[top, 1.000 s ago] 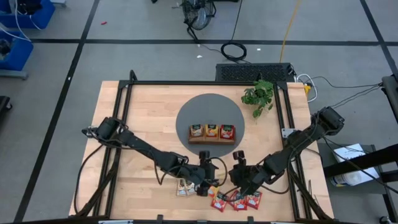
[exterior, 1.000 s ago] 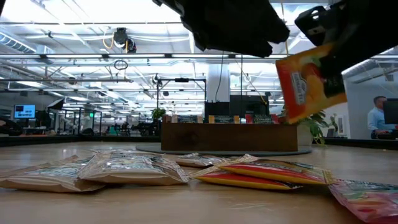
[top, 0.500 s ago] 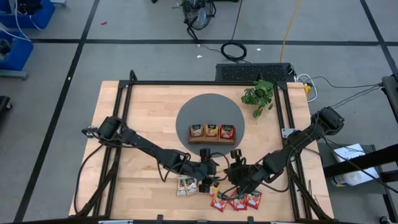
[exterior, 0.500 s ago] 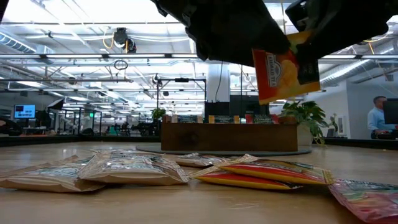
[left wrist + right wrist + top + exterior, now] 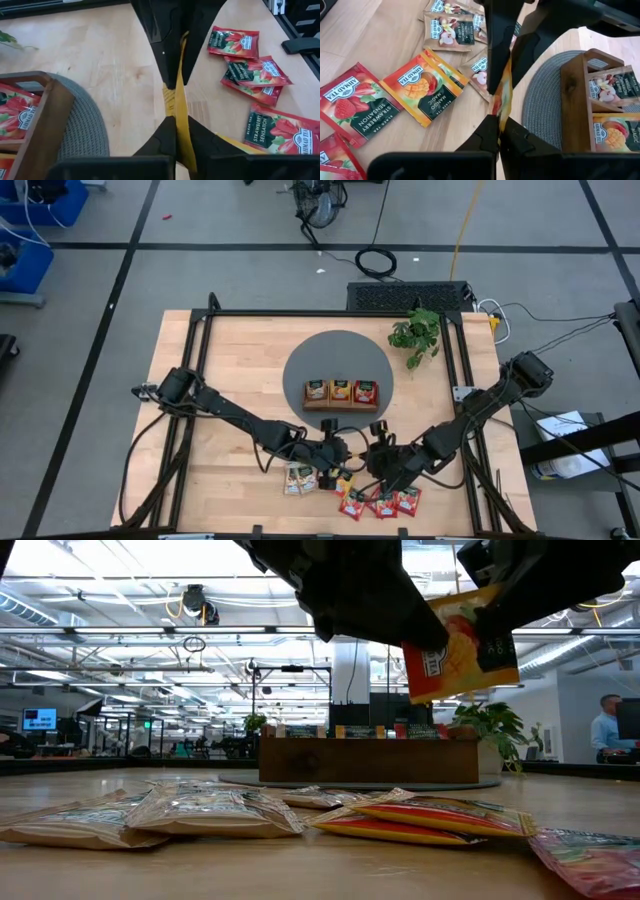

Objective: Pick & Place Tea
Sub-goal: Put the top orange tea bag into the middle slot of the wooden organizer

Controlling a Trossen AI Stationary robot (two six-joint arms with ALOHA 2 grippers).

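An orange-yellow tea sachet [image 5: 455, 650] hangs in the air above the table's near middle, between my two grippers. My left gripper [image 5: 176, 132] is shut on it from the left and my right gripper [image 5: 498, 131] from the right; both wrist views show it edge-on. Below them, red sachets [image 5: 380, 502], cream-white ones [image 5: 298, 478] and two orange mango ones [image 5: 422, 90] lie flat on the wood. The wooden tray [image 5: 341, 407] stands on a round grey mat [image 5: 300, 370] and holds three upright sachets. My left gripper pinches the sachet's left edge [image 5: 179, 112] between its two fingers, coming from the table's left and slanting down. The sachet stands on edge, lifted clear of the table. My right gripper pinches the same sachet at its upper right part [image 5: 501, 107] between its two fingers, coming from the table's right and slanting down. In the low view the sachet hangs tilted below the fingers [image 5: 495, 635], its printed face toward the near edge.
A potted plant [image 5: 415, 332] stands at the far right of the table. A black frame [image 5: 200, 340] runs along the table's edges. Loose sachets take up the near middle; bare wood lies at the near left and far left.
The sachet in my right gripper has swung up and toward the table's left, turning a little. My left gripper has edged toward it and taken hold of its left edge, so both grippers now hold it.
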